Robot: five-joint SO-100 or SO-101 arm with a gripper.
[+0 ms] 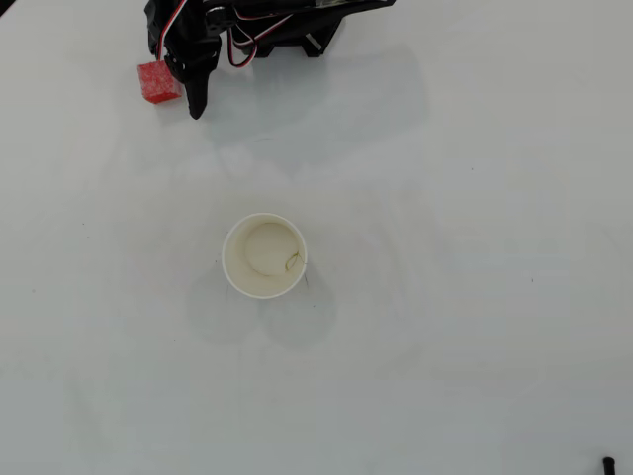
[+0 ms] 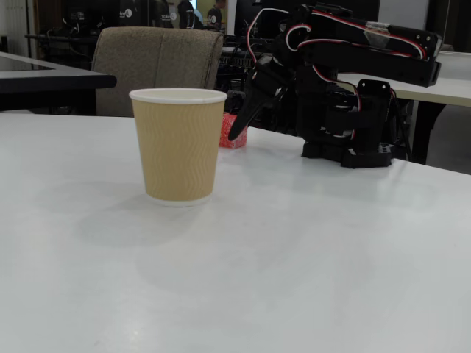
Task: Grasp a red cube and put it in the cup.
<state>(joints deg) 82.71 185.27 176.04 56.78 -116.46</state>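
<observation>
Red cube (image 1: 158,81): small, bright red with faint pale speckles, resting flat on the white table near the top left of the overhead view, well apart from the cup. Cup (image 1: 264,255): round paper cup, upright, white rolled rim, cream interior, tan ribbed outer wall (image 2: 178,143), nothing visible inside.

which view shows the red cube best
The overhead view: the red cube lies fully exposed on the white table, just left of the gripper. In the fixed view most of it shows beside the cup, with a gripper finger across it.
</observation>
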